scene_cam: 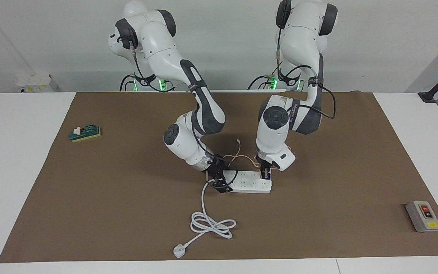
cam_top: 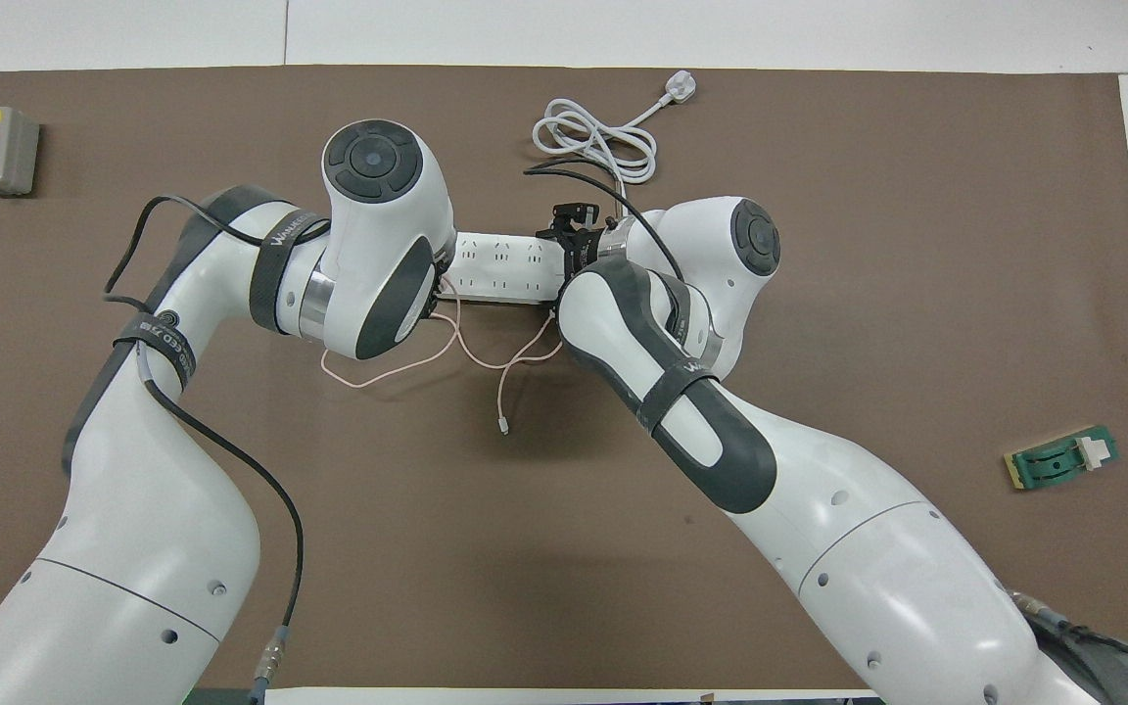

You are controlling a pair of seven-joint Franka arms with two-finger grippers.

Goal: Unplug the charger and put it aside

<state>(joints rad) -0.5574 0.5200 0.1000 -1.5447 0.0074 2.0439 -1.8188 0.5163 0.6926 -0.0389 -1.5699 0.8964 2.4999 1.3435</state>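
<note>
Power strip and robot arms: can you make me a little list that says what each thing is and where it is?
power strip: white, flat on the brown mat, mid-table
left gripper: down at the strip's end toward the left arm, on the charger
charger: mostly hidden by the gripper; plugged in or out, cannot tell
pink cable: loose on the mat, nearer the robots than the strip
right gripper: at the strip's other end, where the thick white cord leaves
switch box: grey, toward the left arm's end
green block: toward the right arm's end

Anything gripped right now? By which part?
Right gripper clamps the cord end of the power strip. Left gripper is down on the strip's other end, where the charger sits; its hold cannot be told.
</note>
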